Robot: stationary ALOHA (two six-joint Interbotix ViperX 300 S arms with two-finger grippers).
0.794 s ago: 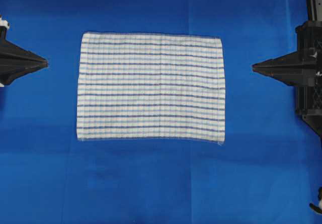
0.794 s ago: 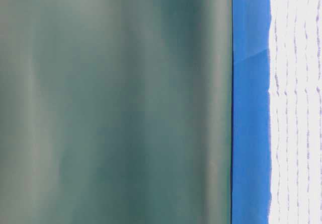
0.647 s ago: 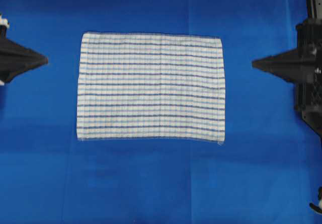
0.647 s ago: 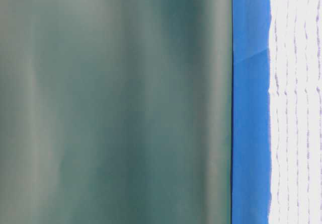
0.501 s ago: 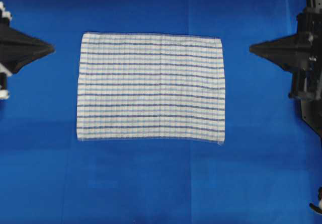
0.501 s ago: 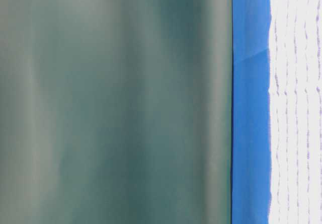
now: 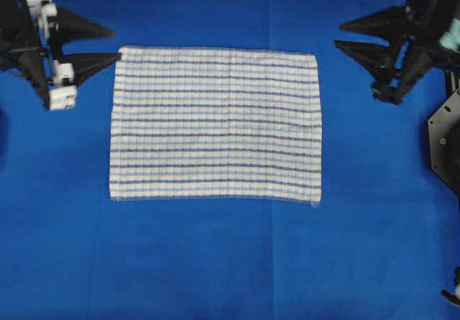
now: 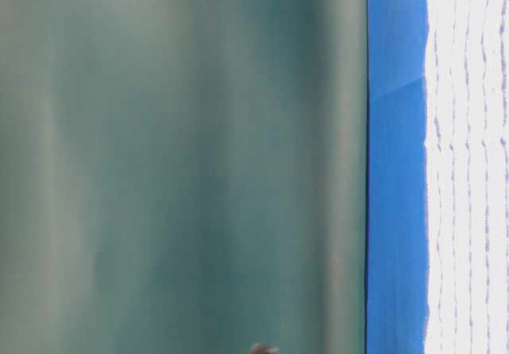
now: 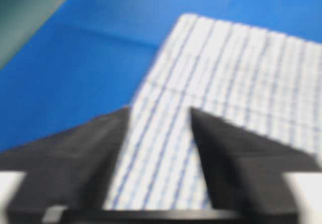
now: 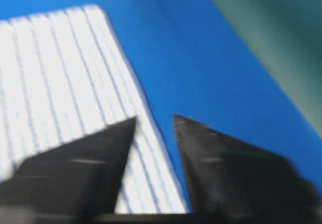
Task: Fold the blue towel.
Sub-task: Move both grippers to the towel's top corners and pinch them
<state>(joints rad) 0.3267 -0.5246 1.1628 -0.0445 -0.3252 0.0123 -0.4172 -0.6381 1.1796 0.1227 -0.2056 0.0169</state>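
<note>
The blue towel (image 7: pixel 215 125), white with thin blue stripes, lies flat and unfolded on the blue table covering (image 7: pixel 215 262). My left gripper (image 7: pixel 115 44) is open and empty, its tips at the towel's far left corner. My right gripper (image 7: pixel 338 35) is open and empty, just right of the towel's far right corner. In the left wrist view the towel (image 9: pixel 231 83) shows between the spread fingers (image 9: pixel 157 114). In the right wrist view the towel's edge (image 10: pixel 65 68) runs between the spread fingers (image 10: pixel 155 118). The table-level view shows a strip of the towel (image 8: pixel 469 163).
The right arm's black base (image 7: pixel 445 140) stands at the right edge of the overhead view. A blurred grey-green surface (image 8: pixel 183 163) fills most of the table-level view. Blue covering surrounds the towel on all sides.
Both grippers were shut and level with the towel's middle. They have moved toward the towel's far corners and opened. The towel has not moved.
</note>
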